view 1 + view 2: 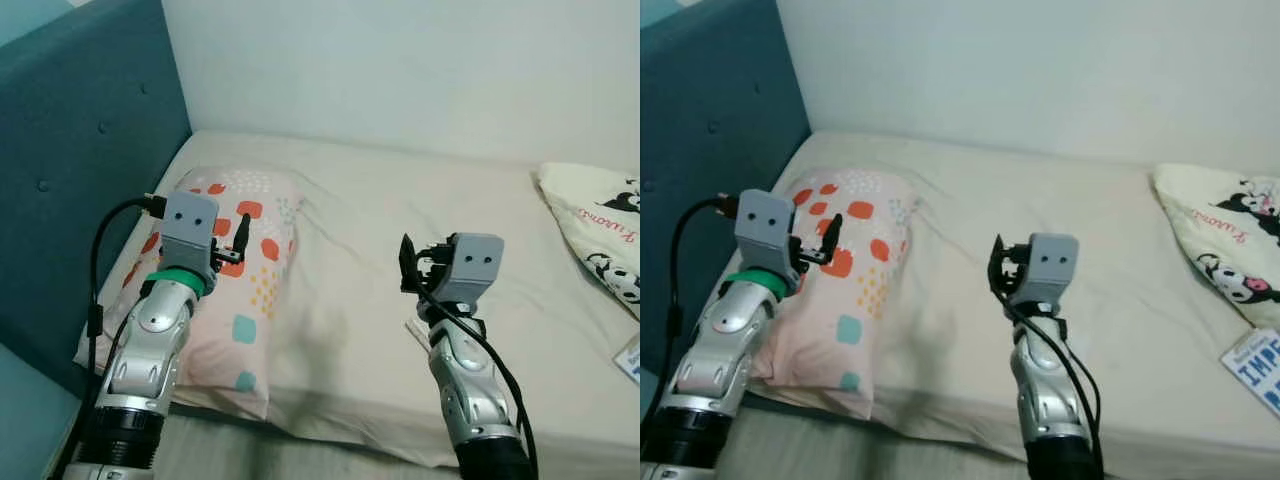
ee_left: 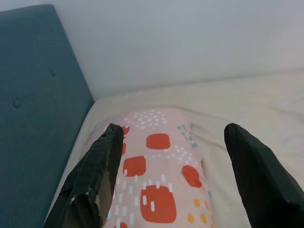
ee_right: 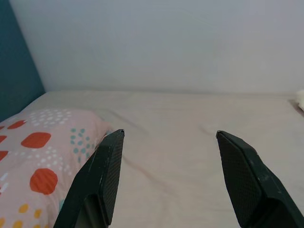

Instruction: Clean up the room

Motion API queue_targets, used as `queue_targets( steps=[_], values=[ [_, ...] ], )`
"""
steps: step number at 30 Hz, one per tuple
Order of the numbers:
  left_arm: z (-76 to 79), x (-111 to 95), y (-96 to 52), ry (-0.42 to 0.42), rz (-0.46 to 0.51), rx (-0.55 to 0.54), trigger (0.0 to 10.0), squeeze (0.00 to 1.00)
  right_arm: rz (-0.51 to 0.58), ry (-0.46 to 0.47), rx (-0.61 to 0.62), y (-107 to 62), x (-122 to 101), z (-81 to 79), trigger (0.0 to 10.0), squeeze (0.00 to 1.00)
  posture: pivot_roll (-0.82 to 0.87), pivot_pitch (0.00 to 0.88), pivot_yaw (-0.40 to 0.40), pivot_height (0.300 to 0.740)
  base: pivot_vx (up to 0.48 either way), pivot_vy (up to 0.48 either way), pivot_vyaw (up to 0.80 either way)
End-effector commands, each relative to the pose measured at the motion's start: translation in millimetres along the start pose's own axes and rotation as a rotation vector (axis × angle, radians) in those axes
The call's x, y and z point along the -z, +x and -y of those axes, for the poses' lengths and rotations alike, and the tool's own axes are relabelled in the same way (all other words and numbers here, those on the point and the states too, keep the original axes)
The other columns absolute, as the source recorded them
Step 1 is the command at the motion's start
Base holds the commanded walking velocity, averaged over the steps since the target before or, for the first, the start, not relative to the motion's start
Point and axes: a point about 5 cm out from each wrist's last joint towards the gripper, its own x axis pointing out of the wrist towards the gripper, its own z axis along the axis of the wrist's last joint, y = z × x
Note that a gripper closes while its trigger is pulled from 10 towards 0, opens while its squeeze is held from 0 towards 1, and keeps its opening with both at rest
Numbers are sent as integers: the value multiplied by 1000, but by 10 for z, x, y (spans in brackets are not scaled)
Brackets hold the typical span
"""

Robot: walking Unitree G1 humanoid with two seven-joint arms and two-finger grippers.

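While both arms reach out over the bed (image 1: 350,300), the pink pillow (image 1: 240,290) with red, yellow and teal patches lies directly under and ahead of the left gripper (image 2: 173,166), which hovers above it with its two black fingers (image 2: 97,175) spread wide and nothing between them. That pillow sits at the head of the bed, just beside the teal padded headboard (image 1: 70,170), which rises on the far side of the pillow from the right gripper.

The right gripper (image 3: 171,175) hangs over bare cream sheet, its fingers (image 3: 249,180) likewise parted and holding nothing. From it, the pink pillow lies off toward the left arm, near but not touching; in the right wrist view the pillow's edge shows beside one finger. On the other side of the right gripper, well apart, a cream pillow (image 1: 1225,235) printed with black-and-white cartoon figures rests on the bed toward the wall. Just nearer the robot than that pillow lies a small blue-and-white printed card or packet (image 1: 1255,365); its lettering is too cut off to read. A plain pale wall (image 1: 400,70) stands beyond both grippers.
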Motion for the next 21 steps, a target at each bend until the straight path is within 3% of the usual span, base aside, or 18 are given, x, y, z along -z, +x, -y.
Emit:
queue_targets(
  steps=[1, 15, 21],
  values=[
    [-3, 45, -6, 1, -14, -4, 10000, 0, -12, -1, 2, -10, 32, 4, 10000, 0, -25, 45, 45, 734, 0, -386, 0],
    [0, 41, -2, -5, -8, -4, 10000, 0, -15, -1, 5, -4, 37, 12, 10000, 0, -27, 44, 44, 734, 0, -386, 0],
    [-4, 44, 1, -34, -11, -8, 10000, 0, -14, -2, 6, -2, 36, 16, 10000, 0, -28, 43, 44, 734, 0, 0, 0]
  ],
)
